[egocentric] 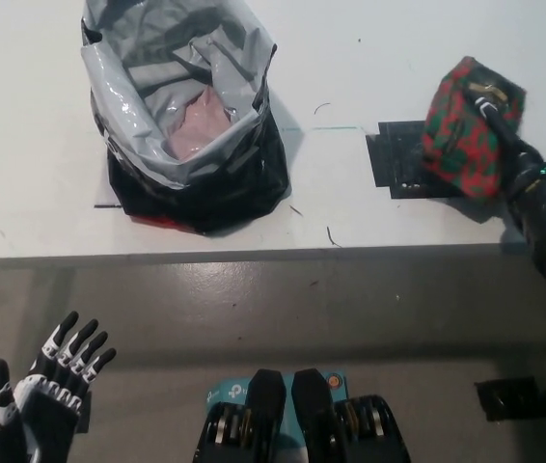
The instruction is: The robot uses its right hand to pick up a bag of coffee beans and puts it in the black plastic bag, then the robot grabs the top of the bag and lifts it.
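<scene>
The black right hand (516,159) enters from the lower right and lies against the right side of the bag of coffee beans (464,128); its fingers (493,108) reach over the top right edge of the bag and are closed on it; how firmly they clamp cannot be told, as the far side of the bag hides the contact. The bag of coffee beans is red and green patterned; it is held tilted just above the right end of the white table (369,58), its lower left part over a black square marker (395,162) on the tabletop. The black plastic bag (191,121) stands well apart, on the left half of the table; its mouth is open and upright, the grey lining is turned outward, and a pale pink item (199,123) lies inside. The table edge runs across the middle of the view; below it is a grey floor (283,309). The white left hand (37,400) rests at the lower left, below the table edge, fingers spread and holding nothing.
</scene>
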